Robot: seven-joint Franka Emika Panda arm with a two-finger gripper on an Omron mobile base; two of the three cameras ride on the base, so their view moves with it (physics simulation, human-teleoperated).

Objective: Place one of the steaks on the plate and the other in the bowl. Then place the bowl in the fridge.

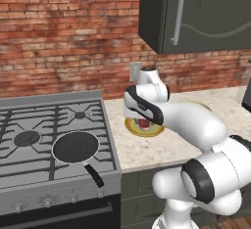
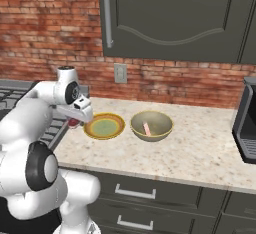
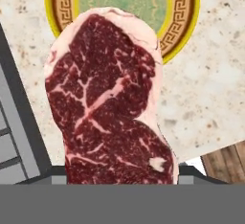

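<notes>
In the left base view the arm is reaching over the counter (image 1: pixel 147 149) beside the stove (image 1: pixel 54 130), and a bit of steak (image 1: pixel 144 124) is showing under the wrist, above the plate (image 1: pixel 137 129).

In the right base view the pincer (image 2: pixel 75 120) is hanging at the plate's (image 2: pixel 104 126) stove-side rim with the red steak (image 2: pixel 73 123) under it. A thin pink stick-shaped item (image 2: pixel 146 128) is lying in the bowl (image 2: pixel 151 125), just beside the plate. Open counter is lying in front and to the right (room enough to swing).

In the hand view the steak (image 3: pixel 107 98) is dangling between half-spread jaws that are pinching its near end, the far end overlapping the plate rim (image 3: pixel 184 22). It is looking limp, slick and light, likely to sag or slip, so an edge grip seems right.
</notes>
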